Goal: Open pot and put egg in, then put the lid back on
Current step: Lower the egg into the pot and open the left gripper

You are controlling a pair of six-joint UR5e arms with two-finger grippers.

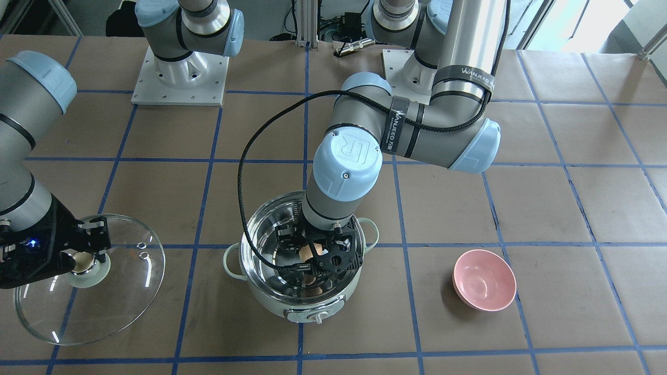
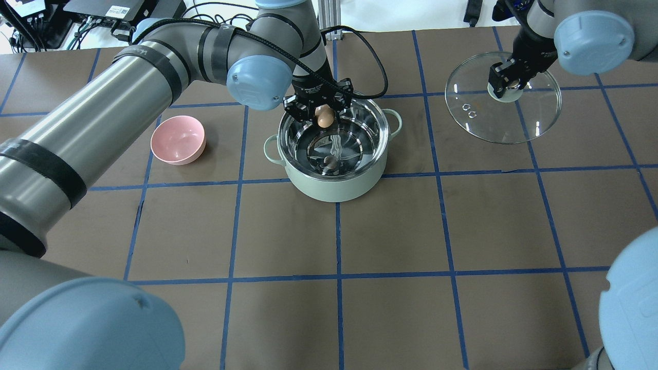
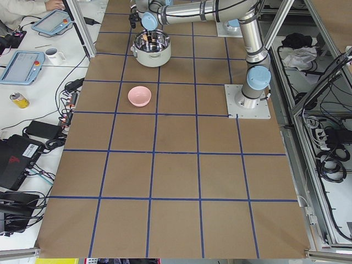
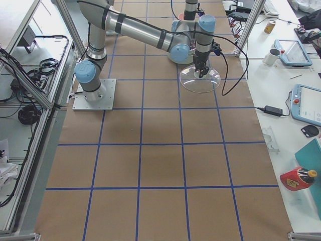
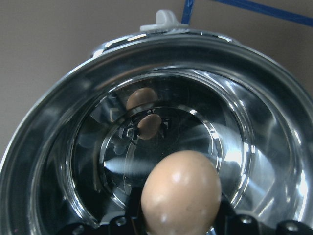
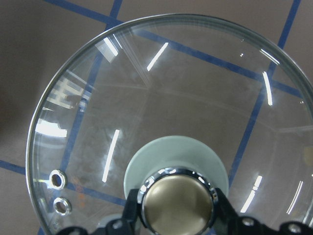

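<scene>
My left gripper (image 2: pixel 323 113) is clamped on the egg (image 5: pixel 181 196), one finger on each side of it, and it points straight down into the open mouth of the pot (image 2: pixel 334 191). In the left wrist view the egg sits right at the fingertips and hangs over the shiny steel inside. It is clear of the floor, where I can see its small brown reflections near the middle. From the front view the egg is over the pot, close to the centre. I cannot tell from any view how far below the rim it hangs.

My right gripper (image 2: pixel 509 82) is closed around the beige knob (image 6: pixel 177 199) of the lid (image 2: pixel 506 121), well apart from the pot on the robot's right. The glass looks tilted in the front view, and its edge is clear of the table (image 2: pixel 390 231). Its two vent holes (image 6: pixel 58 193) sit near the rim.

A pink bowl (image 2: pixel 178 139) stands on the table on the pot's other side, apart from it
</scene>
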